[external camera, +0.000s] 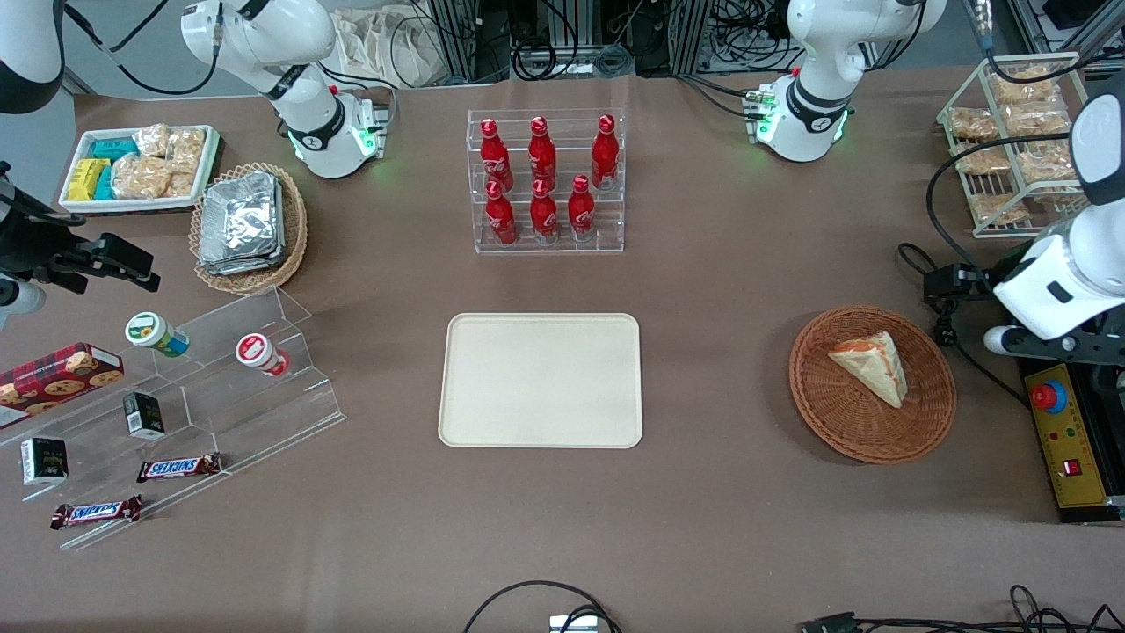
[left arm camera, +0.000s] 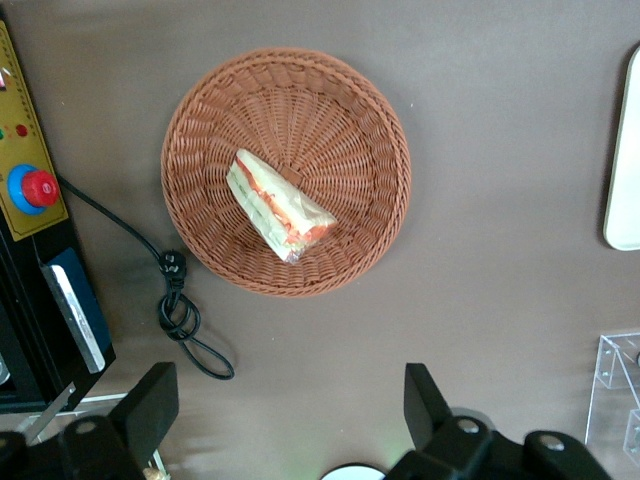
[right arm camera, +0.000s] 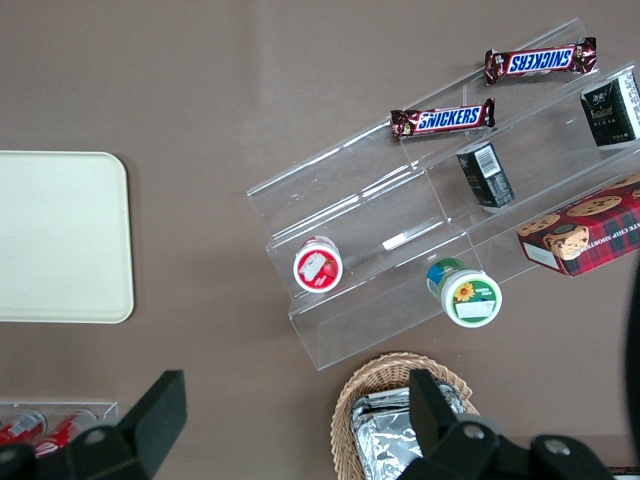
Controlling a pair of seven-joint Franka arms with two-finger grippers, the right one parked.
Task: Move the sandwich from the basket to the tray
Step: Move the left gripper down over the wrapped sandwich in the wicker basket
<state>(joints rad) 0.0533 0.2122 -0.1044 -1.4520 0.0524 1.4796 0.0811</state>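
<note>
the hand (left arm camera: 290,420) hung high beside the basket (left arm camera: 200,130), fingers spread wide and empty, not yet positioned for descent onto the sandwich (left arm camera: 280,205); the tray (external camera: 540,380) lay unloaded.

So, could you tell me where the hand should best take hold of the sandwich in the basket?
Probably from above, across the sandwich's two long sides near its wide middle. It lies flat in the basket with space all around, and the wedge narrows at one end. The hand hangs open, off the basket.
</note>
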